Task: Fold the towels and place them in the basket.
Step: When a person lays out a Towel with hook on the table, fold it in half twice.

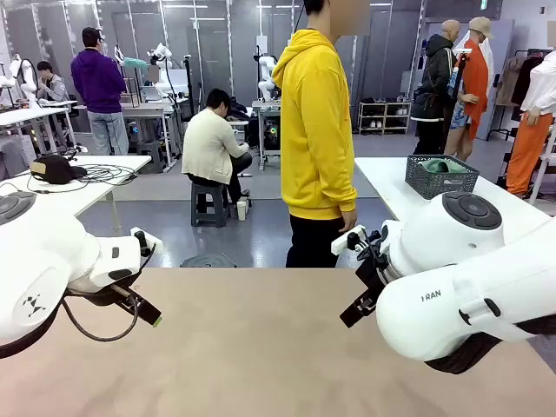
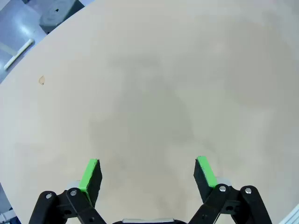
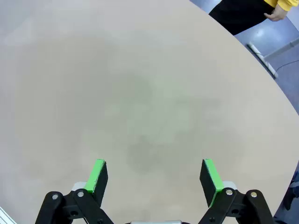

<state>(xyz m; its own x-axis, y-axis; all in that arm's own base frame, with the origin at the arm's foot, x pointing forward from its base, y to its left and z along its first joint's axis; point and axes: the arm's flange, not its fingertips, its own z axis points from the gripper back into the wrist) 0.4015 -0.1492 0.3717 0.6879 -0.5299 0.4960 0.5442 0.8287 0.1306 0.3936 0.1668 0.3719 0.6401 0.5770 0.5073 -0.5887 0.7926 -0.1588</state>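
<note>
My left gripper (image 2: pixel 148 170) hangs open over the bare beige table (image 2: pixel 149 84), its green pads (image 2: pixel 90 173) wide apart with nothing between them. My right gripper (image 3: pixel 155 173) is open too, above the same table top (image 3: pixel 140 93). In the front view the left gripper (image 1: pixel 143 291) and the right gripper (image 1: pixel 356 278) hover on either side of the table's middle. The dark mesh basket (image 1: pixel 441 176) stands on a white table far off at the right. Something green lies in it, possibly one of the towels.
A person in a yellow hoodie (image 1: pixel 317 130) stands at the table's far edge, arms down; the hand (image 3: pixel 280 9) and dark trousers show in the right wrist view. The white side table (image 1: pixel 400 195) is behind on the right.
</note>
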